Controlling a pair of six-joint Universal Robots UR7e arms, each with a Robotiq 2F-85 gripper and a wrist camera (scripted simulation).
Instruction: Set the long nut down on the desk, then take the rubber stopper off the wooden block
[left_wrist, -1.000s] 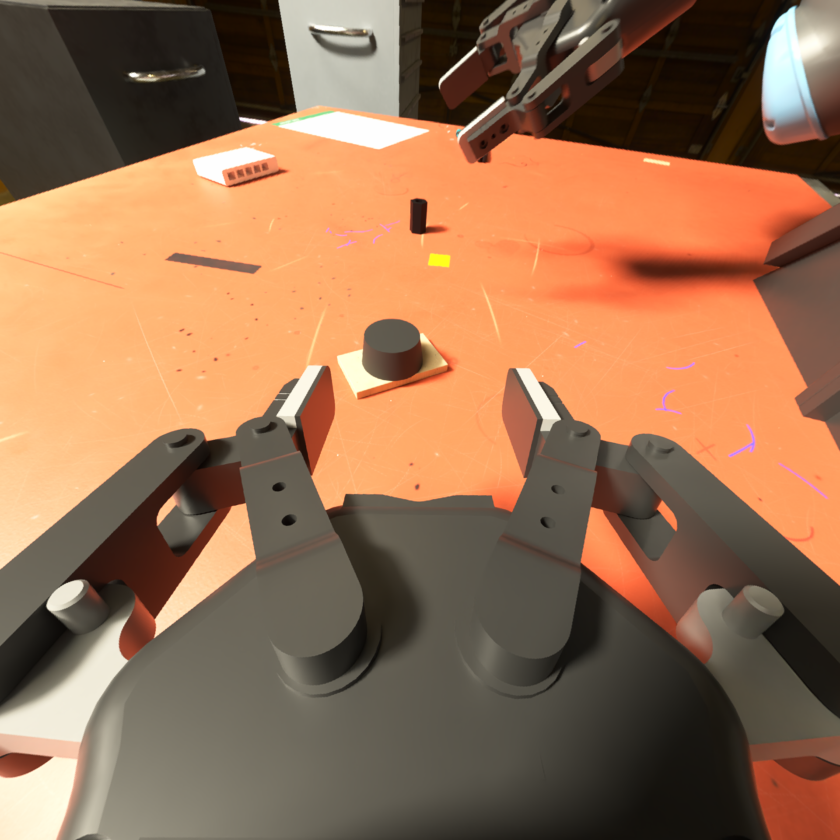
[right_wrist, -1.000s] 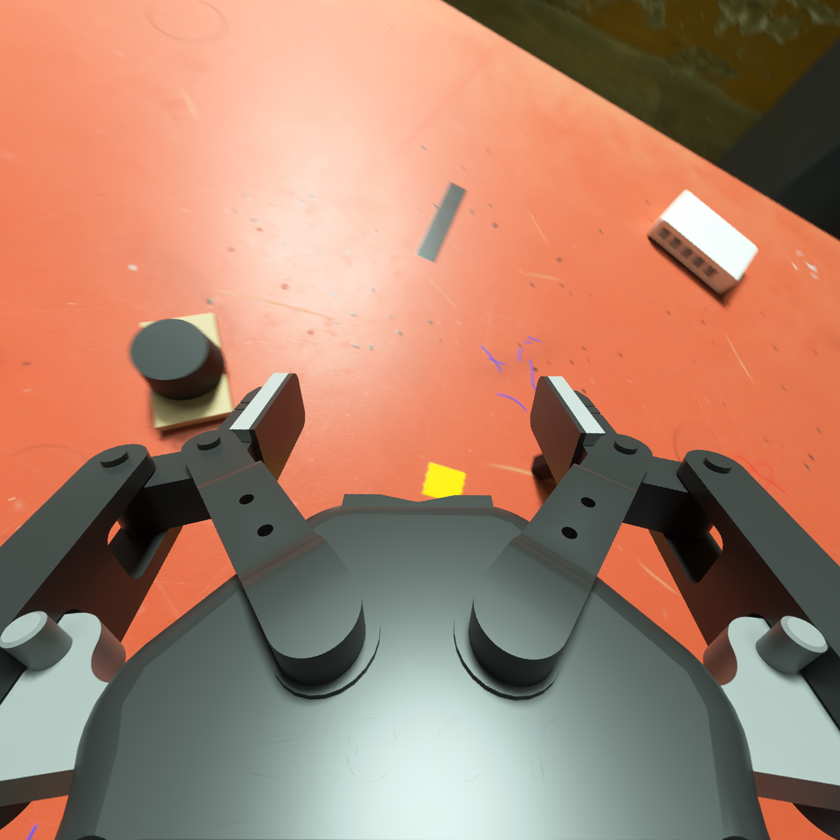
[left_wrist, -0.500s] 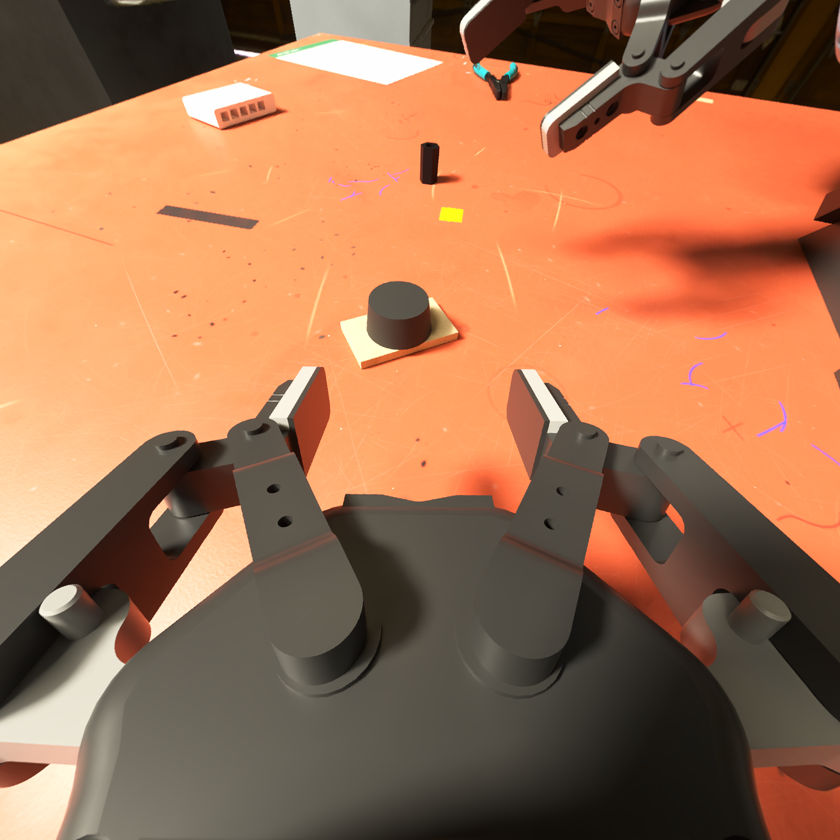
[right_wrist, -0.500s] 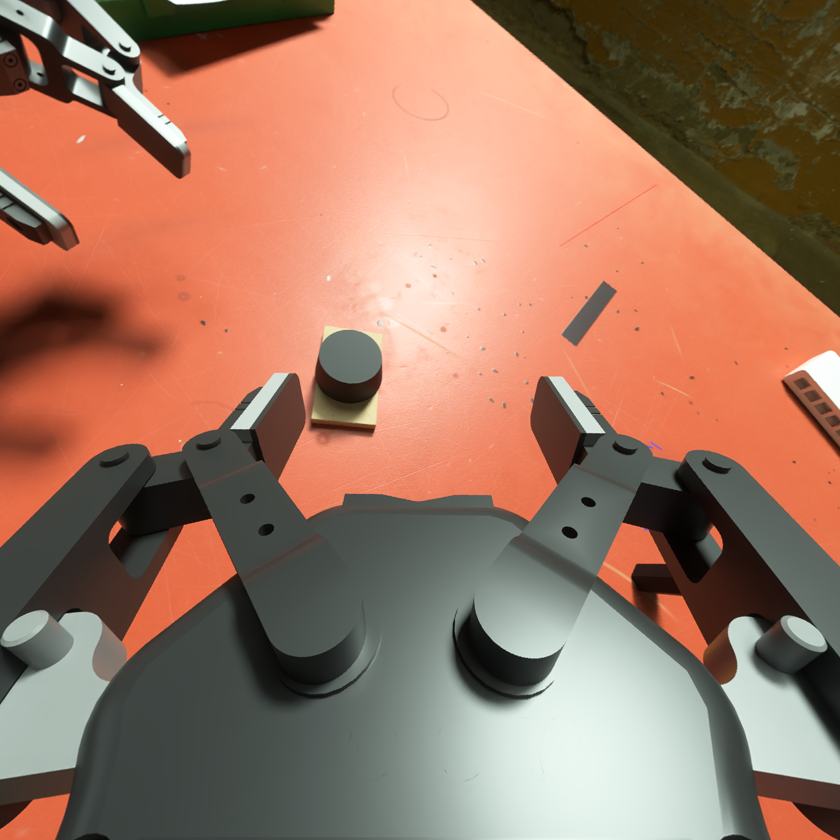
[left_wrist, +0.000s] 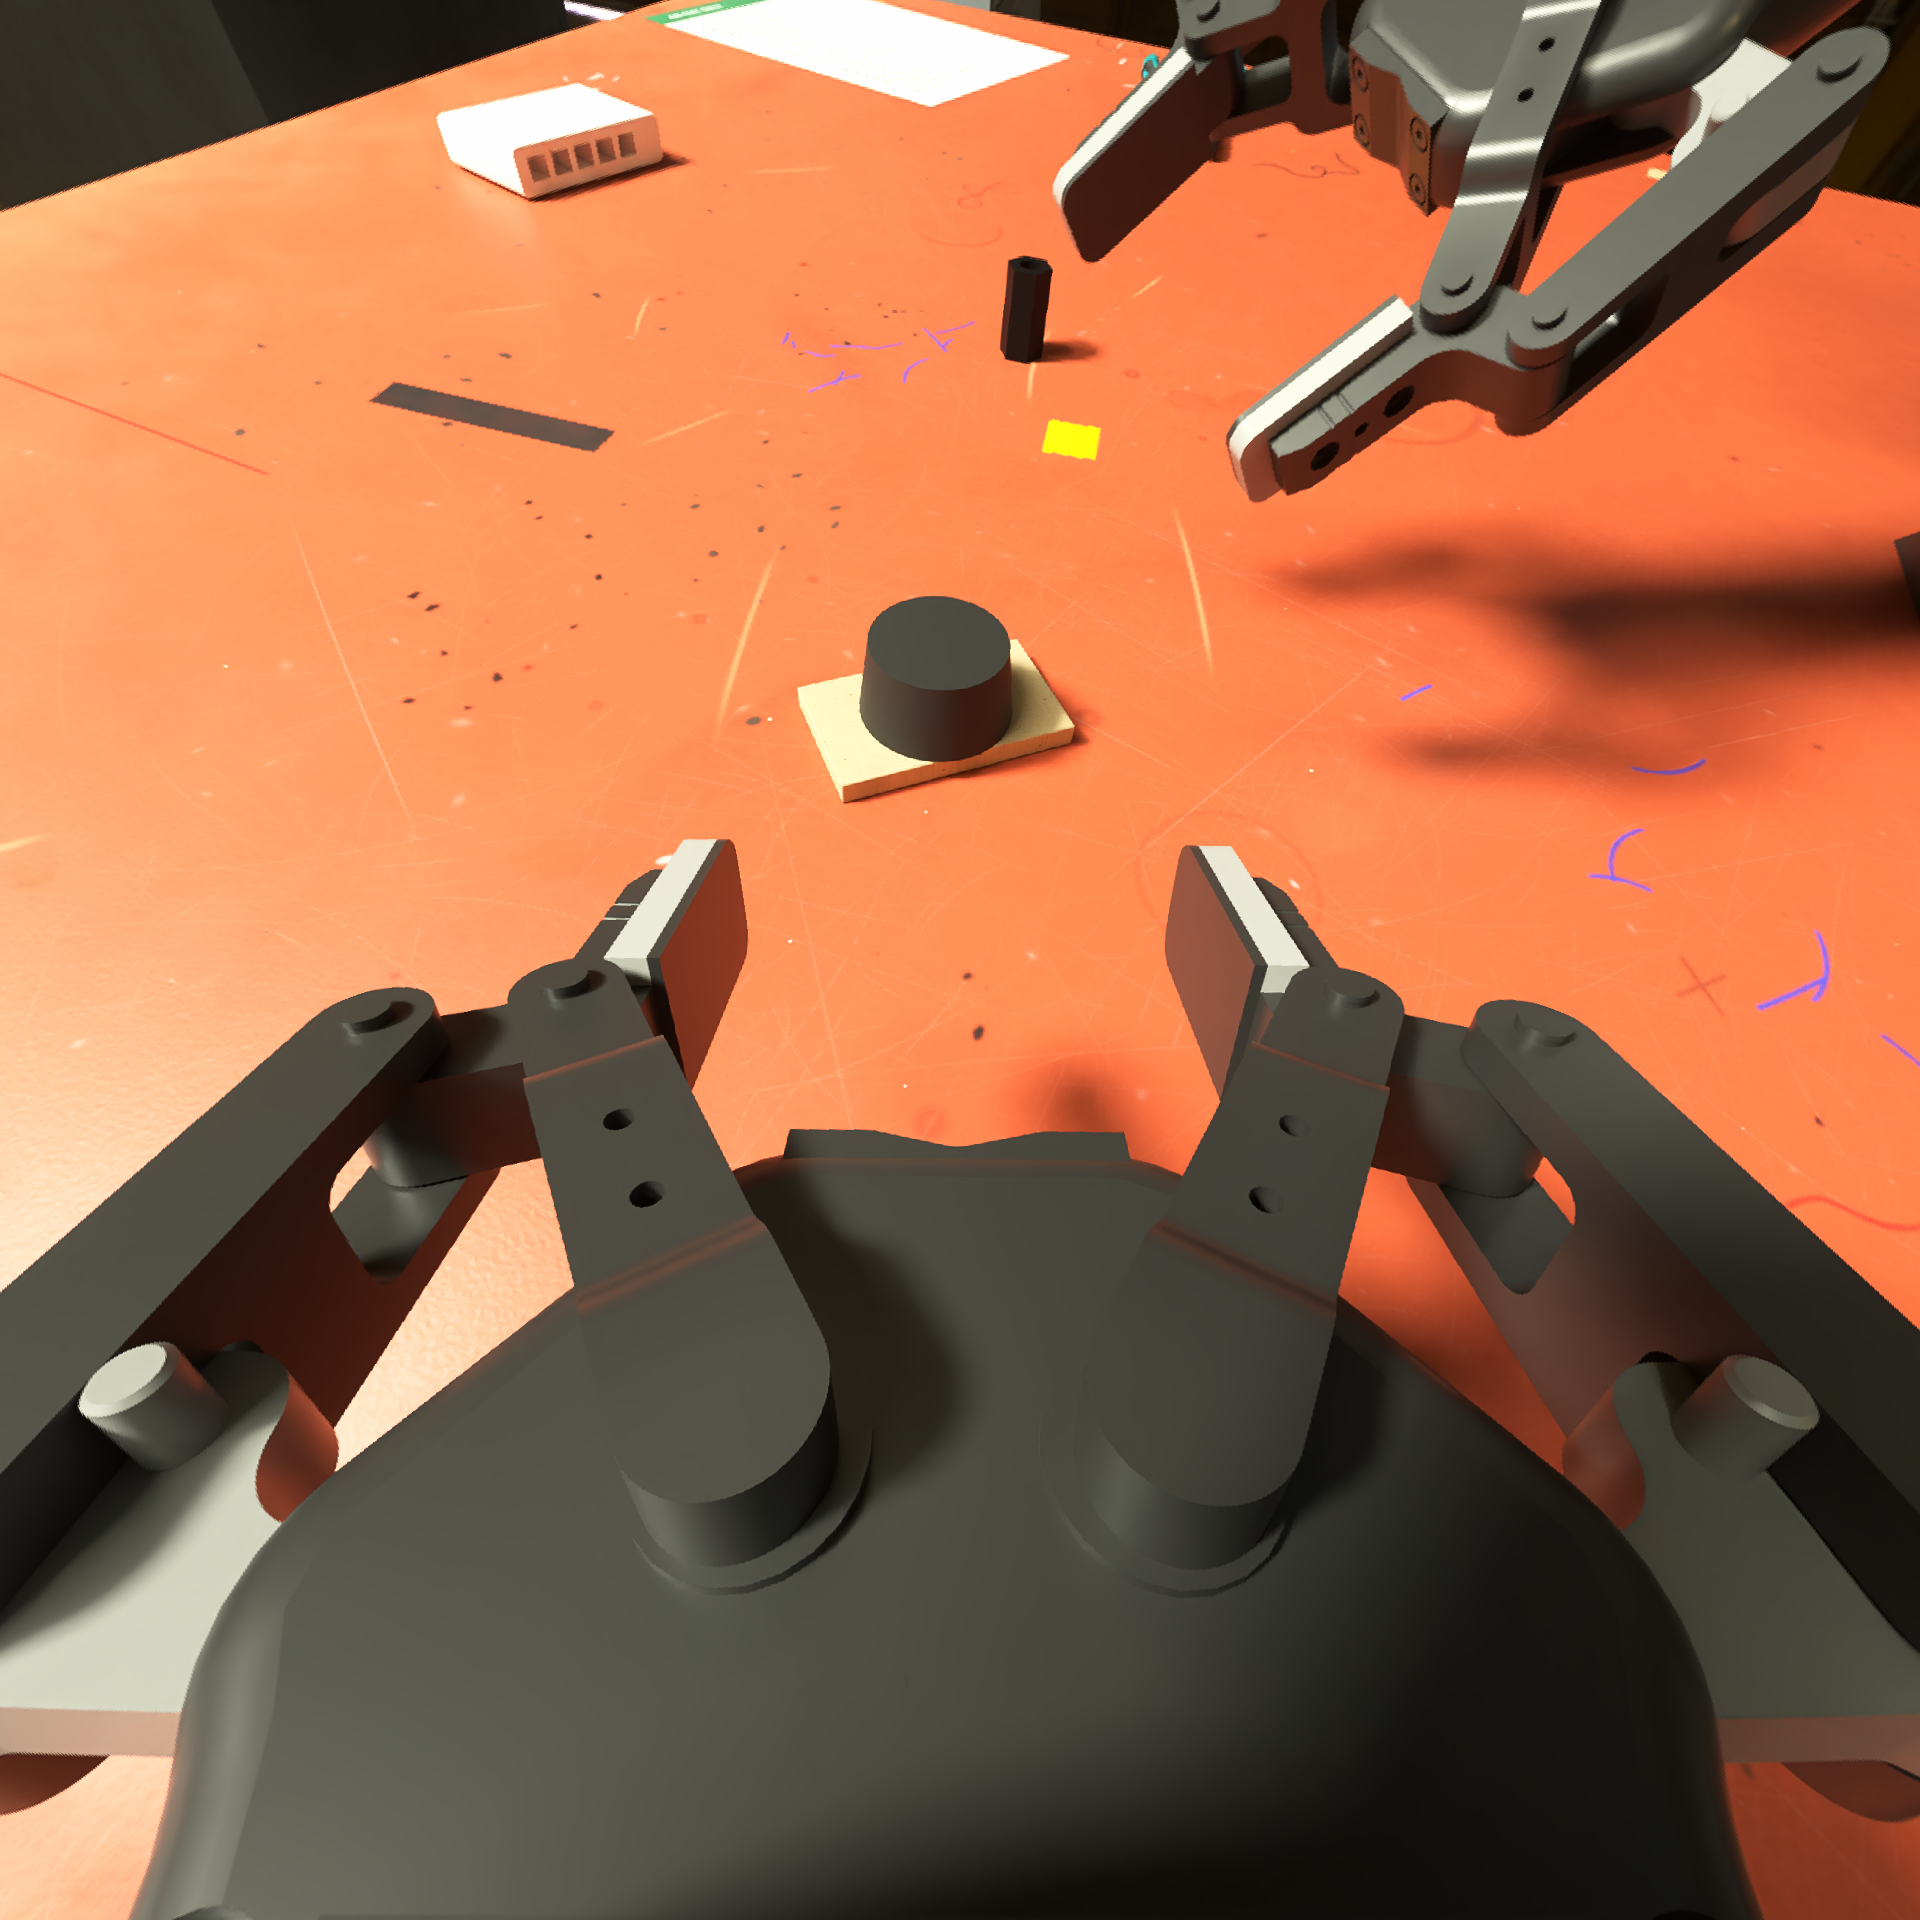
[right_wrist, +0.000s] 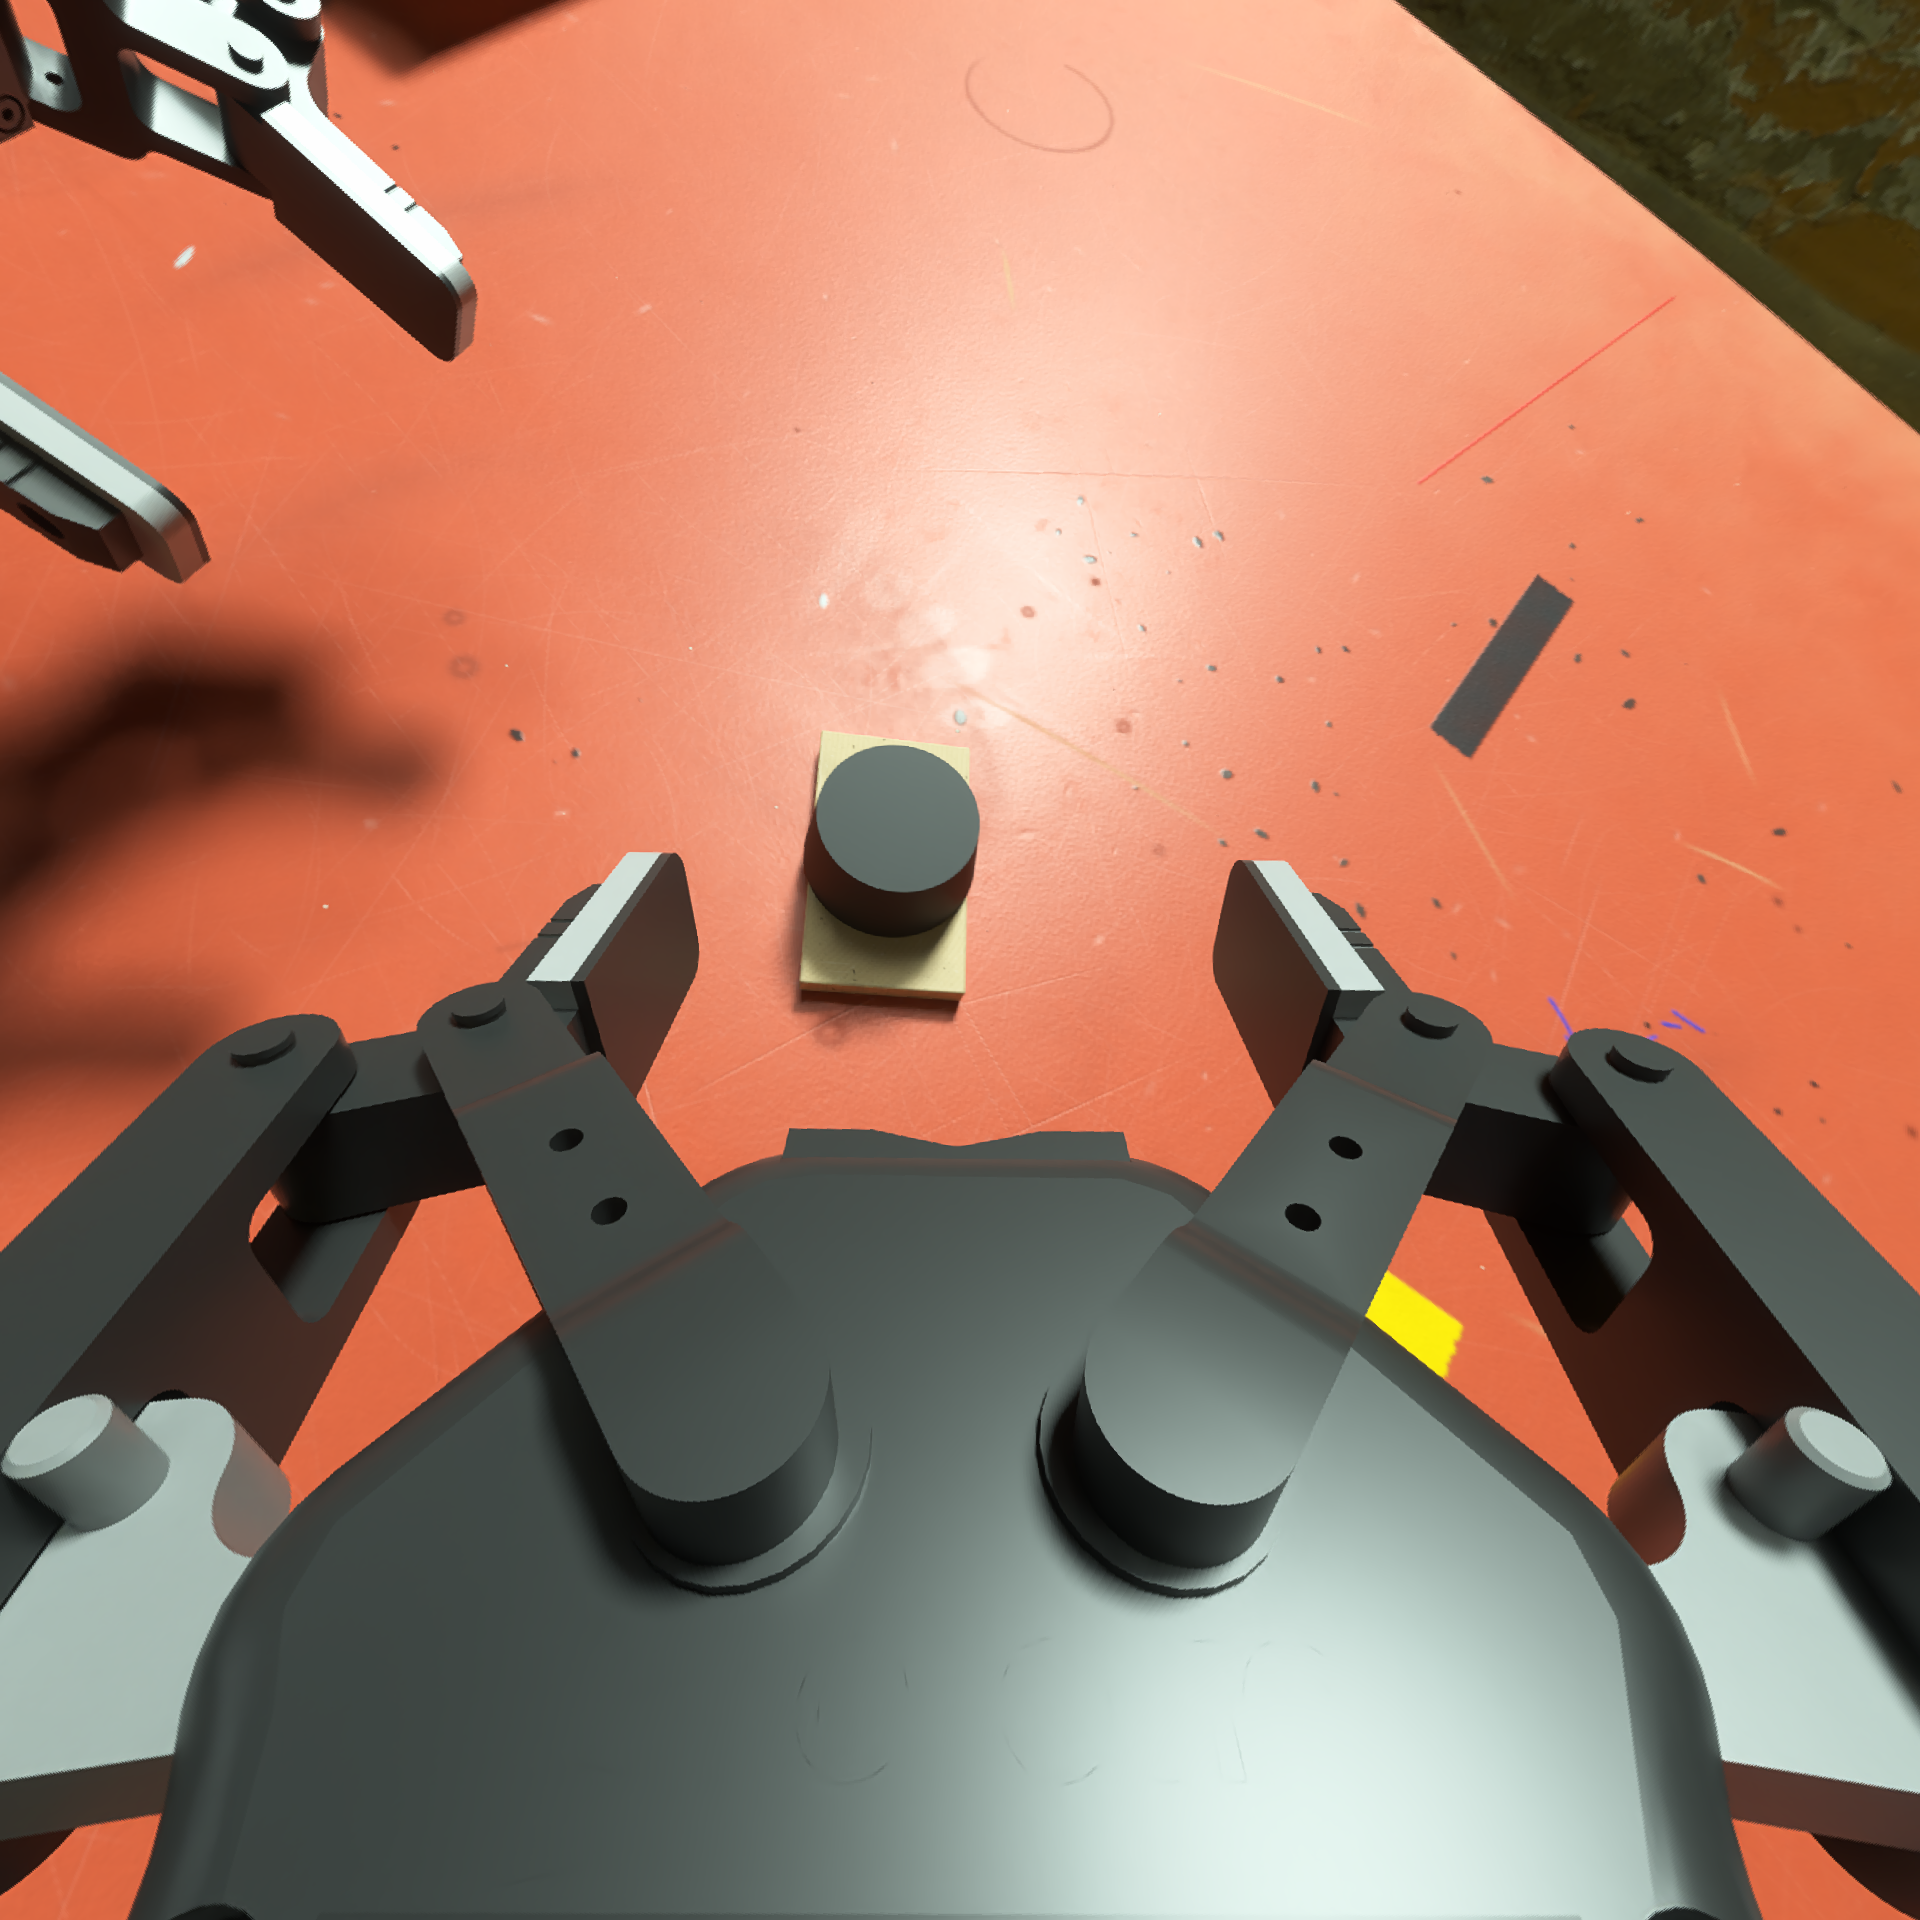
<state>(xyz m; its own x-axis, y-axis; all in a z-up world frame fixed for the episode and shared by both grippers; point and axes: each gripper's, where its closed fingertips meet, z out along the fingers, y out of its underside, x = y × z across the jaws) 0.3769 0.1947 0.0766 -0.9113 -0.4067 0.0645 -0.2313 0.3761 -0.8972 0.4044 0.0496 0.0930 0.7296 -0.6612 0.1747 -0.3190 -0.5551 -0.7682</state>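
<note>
Counter: orange-red, speckled dark, purple scribbles. Rubber stopper: dark grey. Wooden block: pale tan. Long nut: black. Square marker: yellow. Strip: dark grey. Box: white

Light: my feeds are bright and warm on the desk, dark beyond its far edge | Glare: pale sheen mid-desk in right wrist view | Shadows: soft, blurred patch toward the right edge, another at the left edge | Focus: sharp throughout | Distortion: wide-angle stretch at frame edges
</note>
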